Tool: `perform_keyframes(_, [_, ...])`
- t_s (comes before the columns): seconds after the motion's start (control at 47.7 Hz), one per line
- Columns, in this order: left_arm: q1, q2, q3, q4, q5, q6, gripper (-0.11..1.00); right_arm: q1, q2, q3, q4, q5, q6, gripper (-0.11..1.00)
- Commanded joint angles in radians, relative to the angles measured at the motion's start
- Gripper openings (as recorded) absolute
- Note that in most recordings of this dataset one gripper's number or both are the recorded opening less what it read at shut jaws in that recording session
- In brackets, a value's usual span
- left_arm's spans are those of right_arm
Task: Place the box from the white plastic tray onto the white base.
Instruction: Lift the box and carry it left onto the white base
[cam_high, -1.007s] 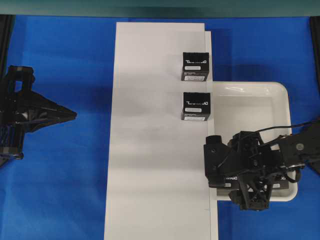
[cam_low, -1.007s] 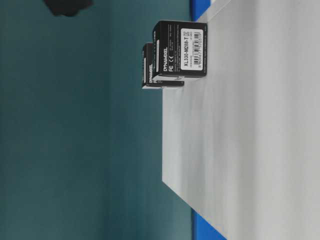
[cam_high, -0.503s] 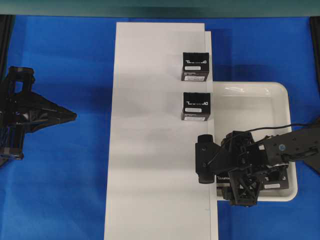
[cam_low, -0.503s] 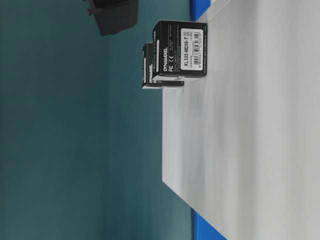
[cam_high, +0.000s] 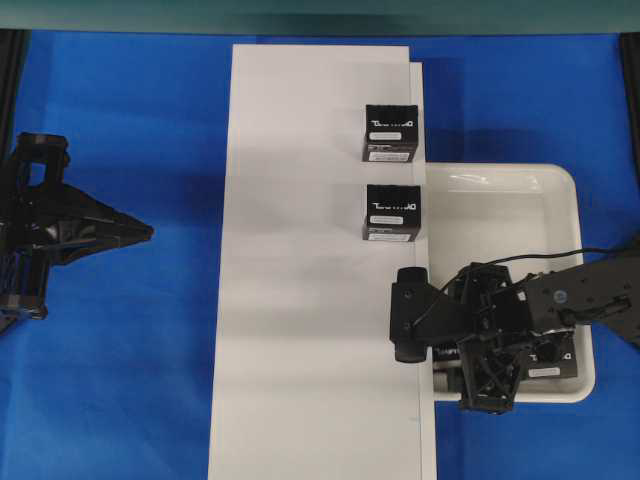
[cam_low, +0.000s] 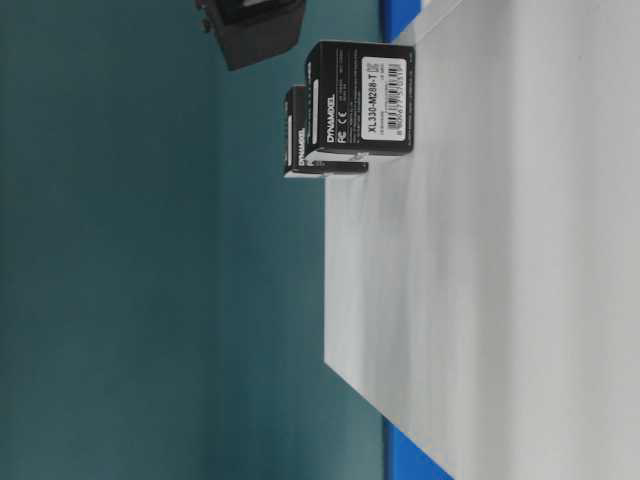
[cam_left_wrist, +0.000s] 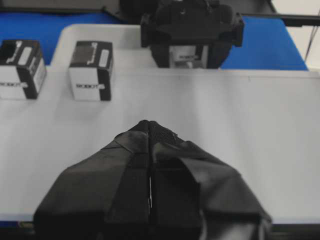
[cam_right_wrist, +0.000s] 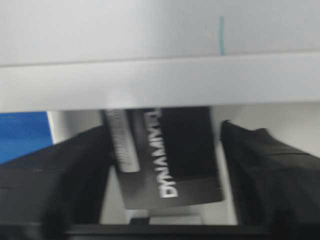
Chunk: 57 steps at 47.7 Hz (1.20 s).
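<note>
As jaws straddle box (cam_right_wrist: 167, 155), tray (cam_high: 500, 200) beneath

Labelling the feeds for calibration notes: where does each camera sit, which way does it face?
Overhead: above, straight down on white base, white plastic tray; both arms show.
Table-level: low, rotated sideways, along the base at two placed boxes; a dark arm part at top.
Left wrist: over the shut left gripper, facing across the base.
Right wrist: between right gripper fingers, at the box.
Shared: overhead, table-level and left wrist see the placed boxes.
</note>
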Motion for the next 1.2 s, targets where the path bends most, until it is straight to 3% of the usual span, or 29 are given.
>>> perform_keyframes(0.0, [0.003, 0.005, -0.023, 0.003, -0.005, 0.000, -0.07, 0.000, 0.005, -0.011, 0.003, 0.015, 0.014, 0.66])
perform_keyframes(0.042, [0.003, 0.005, -0.023, 0.002, -0.005, 0.000, -0.07, 0.000, -0.002, -0.011, 0.003, 0.018, 0.015, 0.61])
perform_keyframes(0.252, [0.003, 0.005, -0.023, 0.003, -0.005, 0.000, -0.07, 0.002, -0.052, -0.023, 0.006, 0.058, 0.025, 0.61])
perform_keyframes(0.482, [0.005, 0.003, -0.023, 0.003, -0.005, 0.000, -0.07, 0.000, -0.158, -0.063, 0.008, 0.227, 0.025, 0.61])
perform_keyframes(0.797, [0.003, -0.002, -0.023, 0.002, -0.005, -0.002, -0.07, -0.043, -0.290, -0.207, 0.006, 0.448, 0.026, 0.61])
perform_keyframes(1.175, [-0.002, 0.000, -0.023, 0.002, -0.005, -0.005, -0.07, -0.092, -0.241, -0.341, -0.003, 0.471, 0.015, 0.61])
